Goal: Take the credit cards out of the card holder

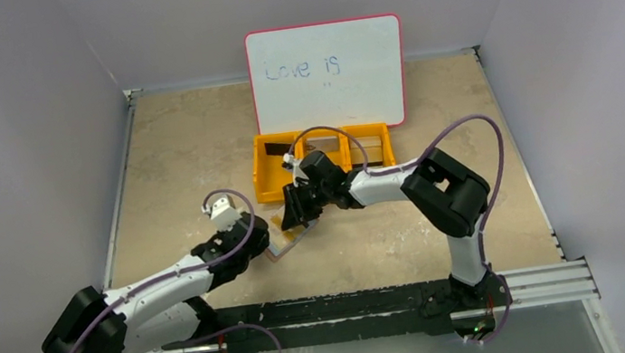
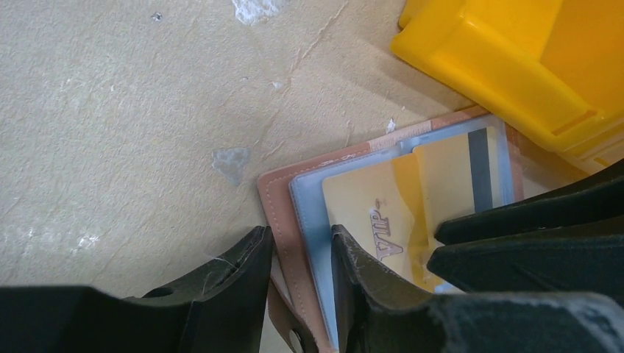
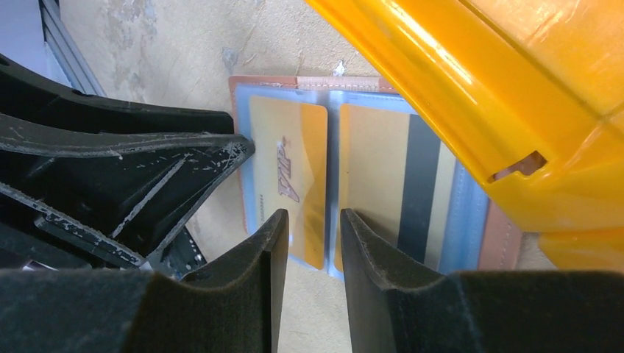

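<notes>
The brown card holder [image 2: 279, 213] lies open on the table against the orange tray, its pale blue clear pockets facing up; it also shows in the right wrist view [image 3: 471, 220]. A beige "VIP" card [image 3: 287, 147] sits in one pocket and a beige card with a dark stripe [image 3: 383, 169] in the other. My left gripper [image 2: 302, 234] is a little open over the holder's brown edge. My right gripper [image 3: 314, 215] hovers over the holder's middle fold with its jaws a little apart and nothing between them. The black and greyish cards are not seen in the holder.
The orange three-compartment tray [image 1: 272, 177] stands just behind the holder and touches its far edge; dark flat things lie in its compartments. A whiteboard [image 1: 327, 74] leans at the back. The two grippers are close together over the holder.
</notes>
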Robot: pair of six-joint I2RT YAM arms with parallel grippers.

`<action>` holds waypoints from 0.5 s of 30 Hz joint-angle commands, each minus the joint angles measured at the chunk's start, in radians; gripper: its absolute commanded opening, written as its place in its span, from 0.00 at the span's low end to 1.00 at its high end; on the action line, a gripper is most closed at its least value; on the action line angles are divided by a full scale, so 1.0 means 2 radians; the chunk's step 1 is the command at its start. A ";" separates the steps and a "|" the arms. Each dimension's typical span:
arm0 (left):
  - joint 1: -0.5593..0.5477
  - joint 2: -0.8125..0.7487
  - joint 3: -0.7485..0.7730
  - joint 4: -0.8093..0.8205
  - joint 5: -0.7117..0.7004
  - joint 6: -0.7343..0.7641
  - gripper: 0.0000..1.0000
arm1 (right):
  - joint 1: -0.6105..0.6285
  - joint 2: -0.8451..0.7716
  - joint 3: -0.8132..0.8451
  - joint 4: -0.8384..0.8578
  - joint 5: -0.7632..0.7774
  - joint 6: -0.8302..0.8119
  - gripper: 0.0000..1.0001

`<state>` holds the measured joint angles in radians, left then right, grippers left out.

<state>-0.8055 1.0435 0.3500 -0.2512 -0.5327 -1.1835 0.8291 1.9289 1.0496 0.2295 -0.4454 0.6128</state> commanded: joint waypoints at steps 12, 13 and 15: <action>0.000 0.052 -0.001 0.016 0.012 0.022 0.15 | 0.002 0.019 -0.022 0.070 -0.051 0.060 0.30; 0.000 0.053 -0.002 0.018 0.013 0.021 0.15 | 0.001 0.018 -0.025 0.084 -0.056 0.071 0.29; -0.001 0.052 -0.003 0.021 0.016 0.023 0.13 | -0.001 0.020 -0.027 0.104 -0.064 0.089 0.22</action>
<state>-0.8051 1.1233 0.3626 -0.1856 -0.5655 -1.1553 0.8253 1.9587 1.0092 0.3489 -0.5224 0.7010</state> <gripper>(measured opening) 0.144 0.269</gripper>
